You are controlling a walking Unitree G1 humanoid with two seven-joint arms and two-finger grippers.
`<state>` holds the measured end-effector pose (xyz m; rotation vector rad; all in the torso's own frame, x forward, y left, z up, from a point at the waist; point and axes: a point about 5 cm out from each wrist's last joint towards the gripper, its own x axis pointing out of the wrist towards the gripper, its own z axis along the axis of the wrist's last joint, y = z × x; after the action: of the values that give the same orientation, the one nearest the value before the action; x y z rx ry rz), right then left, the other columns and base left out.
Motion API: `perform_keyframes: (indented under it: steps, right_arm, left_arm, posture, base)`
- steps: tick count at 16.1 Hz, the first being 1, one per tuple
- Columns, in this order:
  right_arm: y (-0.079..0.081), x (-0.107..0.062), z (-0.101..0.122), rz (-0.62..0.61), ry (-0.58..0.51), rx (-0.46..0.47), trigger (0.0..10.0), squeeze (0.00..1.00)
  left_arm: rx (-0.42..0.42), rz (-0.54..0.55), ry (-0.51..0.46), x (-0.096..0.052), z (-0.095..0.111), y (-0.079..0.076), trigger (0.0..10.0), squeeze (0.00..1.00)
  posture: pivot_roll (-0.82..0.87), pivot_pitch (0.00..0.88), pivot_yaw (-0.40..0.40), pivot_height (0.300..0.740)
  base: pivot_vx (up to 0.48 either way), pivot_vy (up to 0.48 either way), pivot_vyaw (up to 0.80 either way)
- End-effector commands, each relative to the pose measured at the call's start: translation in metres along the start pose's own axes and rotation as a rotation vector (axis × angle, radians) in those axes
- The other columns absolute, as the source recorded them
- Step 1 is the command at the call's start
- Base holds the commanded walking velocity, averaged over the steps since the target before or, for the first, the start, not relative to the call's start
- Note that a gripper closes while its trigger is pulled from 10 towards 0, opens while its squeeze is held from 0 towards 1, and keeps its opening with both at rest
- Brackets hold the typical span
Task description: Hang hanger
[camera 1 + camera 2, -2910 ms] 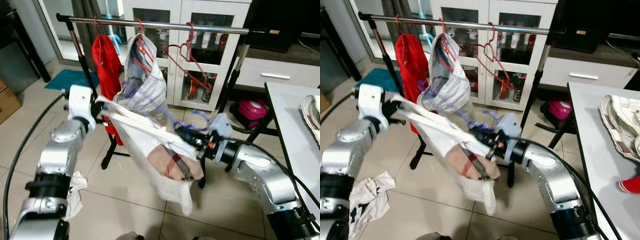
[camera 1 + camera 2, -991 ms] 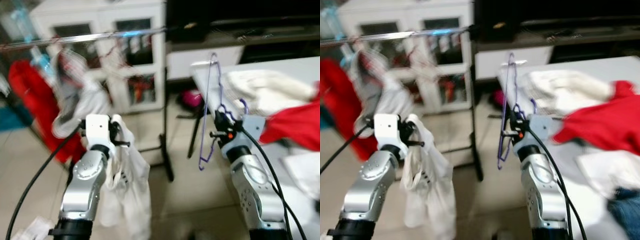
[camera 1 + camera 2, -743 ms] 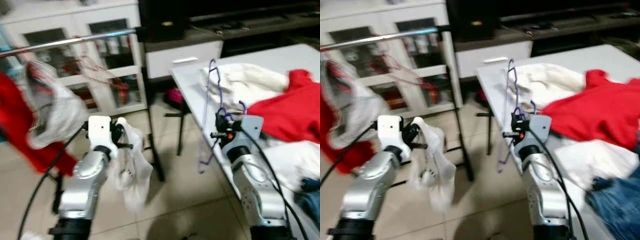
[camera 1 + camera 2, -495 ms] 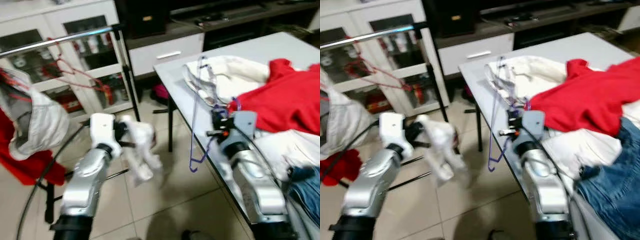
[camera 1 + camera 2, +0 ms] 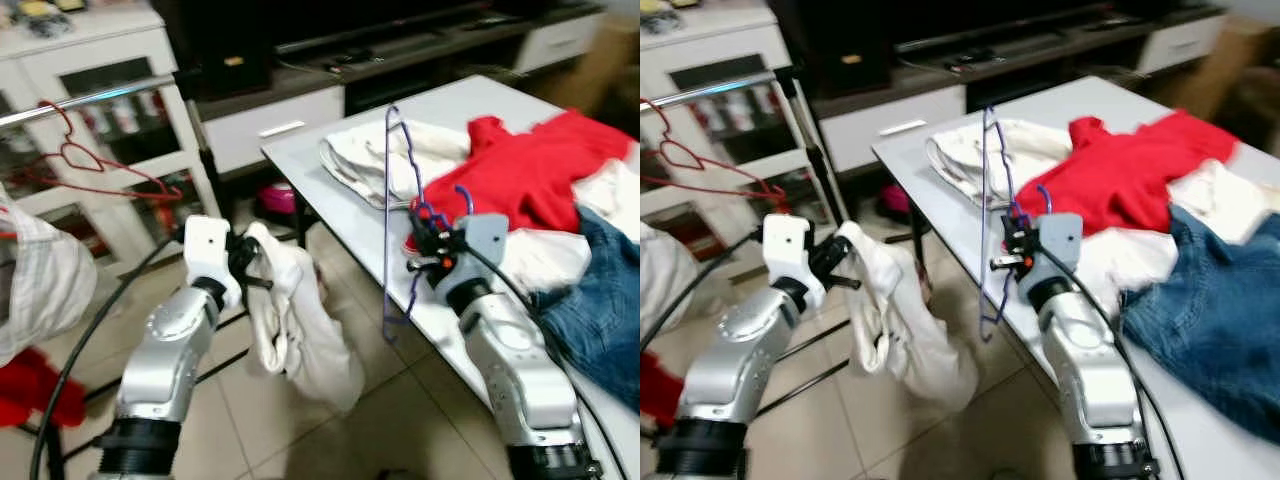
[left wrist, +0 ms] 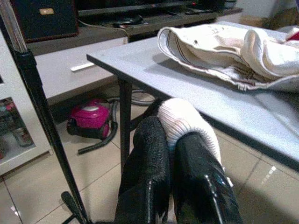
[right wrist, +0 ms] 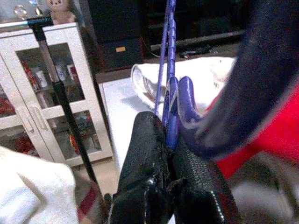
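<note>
The right end effector (image 5: 418, 243) is raised at the near edge of the white worktop (image 5: 330, 200), its two black fingers (image 7: 148, 154) pressed together on the wire of a purple hanger (image 5: 390, 190). The hanger stands roughly upright in that grip, its upper part rising above the worktop and its lower end hanging down past the worktop's edge toward the floor (image 5: 400, 400). The left end effector (image 5: 248, 262) is held out to the left of the worktop over the tiled floor, its fingers (image 6: 149, 158) closed tight on a fold of a white garment (image 5: 300, 330), which droops below it in a loose bundle. On the worktop behind the hanger lie a cream garment (image 5: 365, 160), a red garment (image 5: 530, 170) and, at the right edge, a blue denim piece (image 5: 600, 300), with more white cloth (image 5: 540, 255) between the red and the denim. Far to the left stands a clothes rail (image 5: 90, 98) with a red hanger (image 5: 90, 165) hooked on it, and a striped garment (image 5: 35, 290) hangs below it at the picture's edge, well apart from the purple hanger. Under the worktop a pink appliance (image 6: 91, 116) sits on the floor.
</note>
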<state>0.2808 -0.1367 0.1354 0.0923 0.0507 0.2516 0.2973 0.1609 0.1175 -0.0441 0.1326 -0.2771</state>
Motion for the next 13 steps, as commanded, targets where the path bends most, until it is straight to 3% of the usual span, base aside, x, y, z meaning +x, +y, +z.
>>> perform_keyframes:
  steps: [1, 4, 13]
  right_arm:
    - [-0.004, -0.001, -0.004, -0.023, 0.033, 0.0, 10.0, 0.0]
    - [-0.004, -0.004, -0.013, -0.025, 0.085, 0.063, 10.0, 0.0]
    - [-0.014, -0.015, -0.019, -0.12, 0.137, 0.055, 10.0, 0.0]
  left_arm:
    - [0.026, 0.013, -0.006, -0.001, 0.003, 0.004, 10.0, 0.0]
    - [0.03, -0.004, 0.012, -0.005, -0.001, 0.001, 10.0, 0.0]
    - [0.031, -0.03, 0.03, -0.004, -0.004, 0.001, 10.0, 0.0]
  posture:
    - [-0.09, 0.0, 0.071, 0.74]
    - [-0.08, 0.0, 0.058, 0.74]
    - [-0.1, 0.0, 0.074, 0.74]
  base:
    - [0.0, 0.292, 0.0]
    - [0.0, 0.292, -0.2]
    - [0.0, 0.352, -0.8]
